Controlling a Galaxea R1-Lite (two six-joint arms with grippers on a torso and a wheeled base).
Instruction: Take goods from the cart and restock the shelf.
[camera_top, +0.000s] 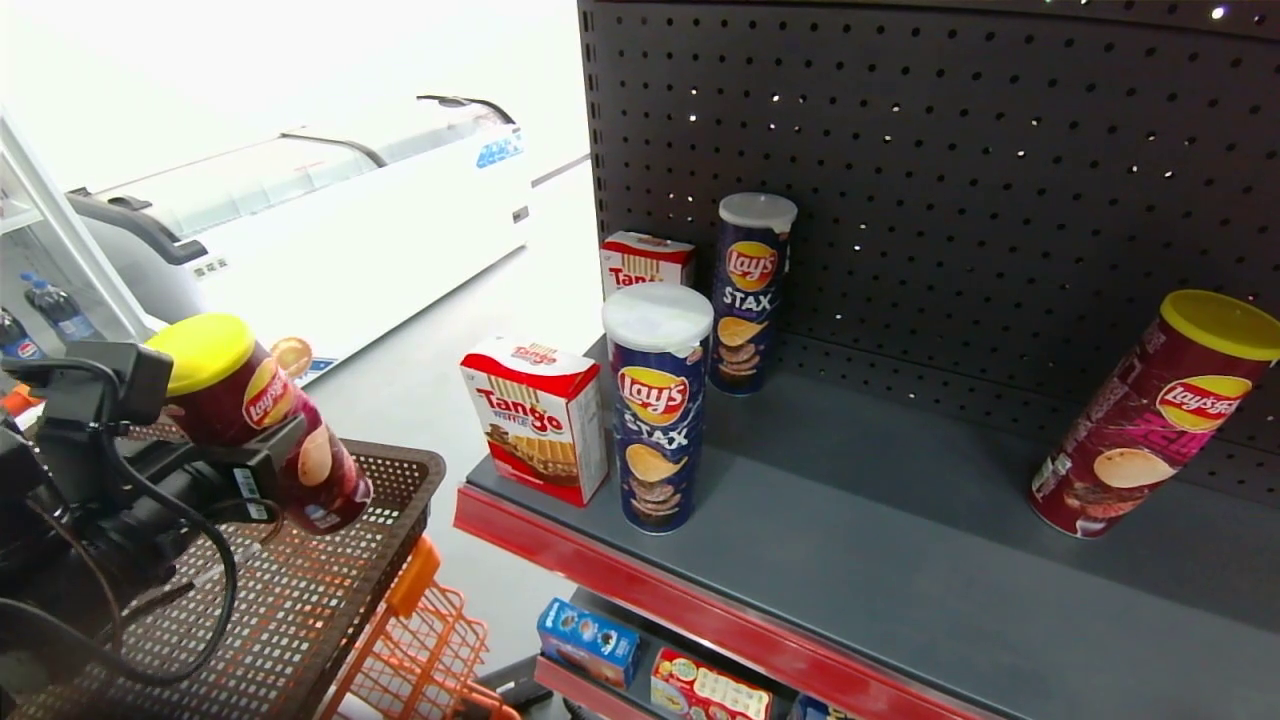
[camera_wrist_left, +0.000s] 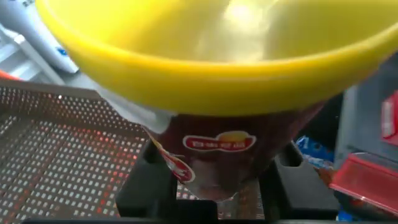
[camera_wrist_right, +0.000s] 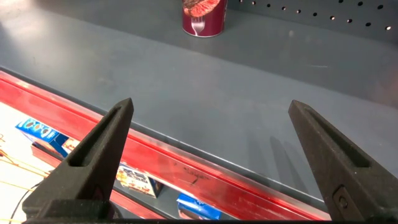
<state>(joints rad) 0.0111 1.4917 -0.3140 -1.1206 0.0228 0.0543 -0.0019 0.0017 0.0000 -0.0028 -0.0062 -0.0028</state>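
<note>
Held in the left pincer (camera_top: 278, 452), the maroon crisp tube (camera_top: 332, 482) looks glossy, its yellow plastic lid (camera_top: 200, 350) smooth; below it, the brown perforated plastic cart basket (camera_top: 310, 600) is matt.

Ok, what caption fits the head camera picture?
Left gripper holds a yellow-lidded chip can above the cart, beside the shelf.

Grey shelf (camera_top: 880, 560), two blue cans (camera_top: 657, 410), two wafer boxes (camera_top: 535, 420), leaning maroon can (camera_top: 1150, 420)

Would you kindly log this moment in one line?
left gripper: holds maroon chip can over cart | right gripper: open above shelf | can not yet shelved
</note>
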